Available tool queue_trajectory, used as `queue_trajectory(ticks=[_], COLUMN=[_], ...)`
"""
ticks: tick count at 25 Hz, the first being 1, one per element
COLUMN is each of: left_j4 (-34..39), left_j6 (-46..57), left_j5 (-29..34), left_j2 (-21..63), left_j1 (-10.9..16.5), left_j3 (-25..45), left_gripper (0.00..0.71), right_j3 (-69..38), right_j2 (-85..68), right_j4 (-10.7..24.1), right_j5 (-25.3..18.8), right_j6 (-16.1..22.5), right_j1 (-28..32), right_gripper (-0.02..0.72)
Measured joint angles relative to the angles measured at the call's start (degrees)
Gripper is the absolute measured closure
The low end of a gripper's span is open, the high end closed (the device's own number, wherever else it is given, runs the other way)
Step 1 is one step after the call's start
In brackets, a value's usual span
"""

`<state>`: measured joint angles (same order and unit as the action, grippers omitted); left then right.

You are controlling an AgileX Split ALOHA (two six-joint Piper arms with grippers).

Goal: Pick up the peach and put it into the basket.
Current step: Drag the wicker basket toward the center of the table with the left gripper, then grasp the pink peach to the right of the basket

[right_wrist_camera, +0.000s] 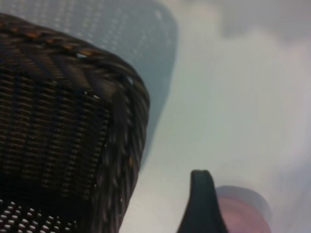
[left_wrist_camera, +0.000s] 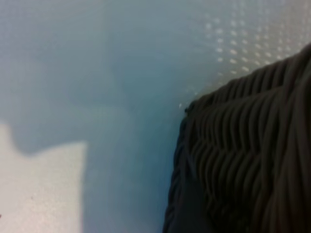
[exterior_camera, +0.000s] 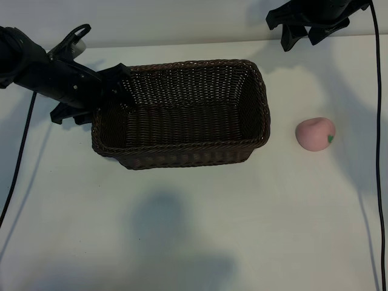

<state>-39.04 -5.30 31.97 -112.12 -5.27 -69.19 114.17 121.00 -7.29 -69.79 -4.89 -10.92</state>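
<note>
The dark-brown wicker basket [exterior_camera: 188, 159] stands in the middle of the white table, with nothing inside it. The pale-pink peach [exterior_camera: 315, 133] lies on the table to the basket's right, a short gap away, its green leaf mark facing right. My left gripper [exterior_camera: 112, 85] is at the basket's left end, against the rim. The left wrist view shows only a corner of the basket [left_wrist_camera: 252, 145] close up. My right gripper [exterior_camera: 301, 41] hangs open at the back right, behind the peach and well apart from it. Both of its fingertips [right_wrist_camera: 200, 180] show behind the peach [right_wrist_camera: 245, 213].
The white tabletop [exterior_camera: 194, 230] stretches in front of the basket and around the peach. Black cables [exterior_camera: 379, 151] run down the far right and the far left [exterior_camera: 21, 151] of the table.
</note>
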Motion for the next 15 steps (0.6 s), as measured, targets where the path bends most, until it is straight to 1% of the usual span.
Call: queue_trajectory(ticks=[4,8,12,15], left_j4=[2.6,5.9,12.6,18.6], left_j6=[0.0,1.0,3.5,6.5], left_j5=[0.5,1.7,8.4,13.4], left_j2=[2.2,6.7,8.6,8.8], left_j1=[0.0,1.1,2.2,1.9], left_j3=[0.0,-0.4,-5.1,-9.9], left_gripper=[0.091,0.100,0.109,0.112], right_j3=[0.0,0.0,0.0,0.0], right_j2=[0.0,0.0,0.0,0.0], right_j4=[0.0,0.0,0.0,0.0], right_j5=[0.0,0.0,0.0,0.0], right_j6=[0.0,0.0,0.0,0.0], right_j1=[0.0,0.0,0.0,0.0], right_gripper=[0.185,0.185,0.185,0.185])
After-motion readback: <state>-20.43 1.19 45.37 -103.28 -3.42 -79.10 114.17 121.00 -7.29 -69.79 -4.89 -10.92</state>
